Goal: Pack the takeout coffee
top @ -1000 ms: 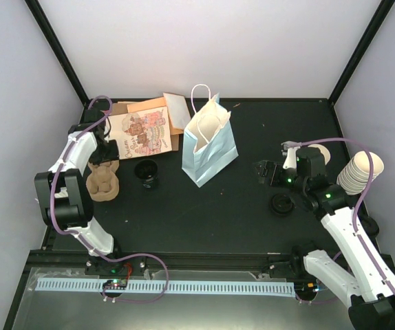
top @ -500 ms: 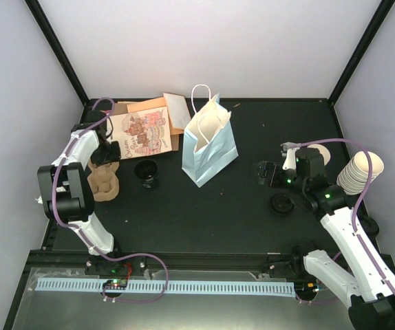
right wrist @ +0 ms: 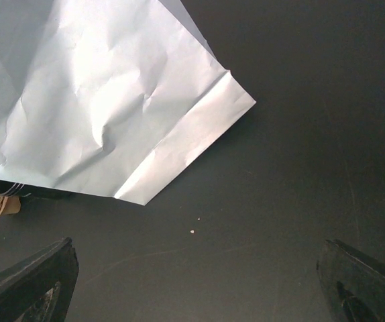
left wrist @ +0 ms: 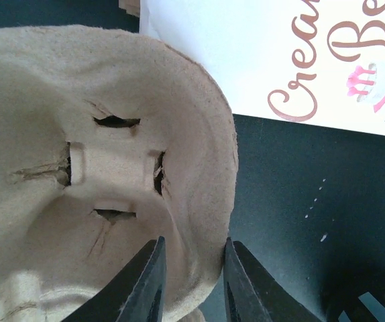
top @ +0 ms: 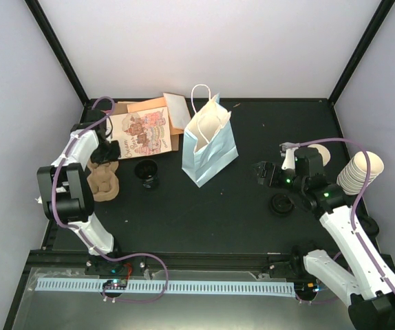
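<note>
Left gripper now tighter on curved rim of fibrous pulp carrier.

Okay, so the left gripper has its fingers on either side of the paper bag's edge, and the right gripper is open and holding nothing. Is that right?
Not quite. The left gripper has its fingers on either side of the rim of the pulp cup carrier, not the edge of the paper bag; the left wrist view shows it. The right gripper is indeed open and holding nothing.

The flat illustrated white paper bears brown cursive lettering, cut off, legible only as "Crea" and "Be".
</note>
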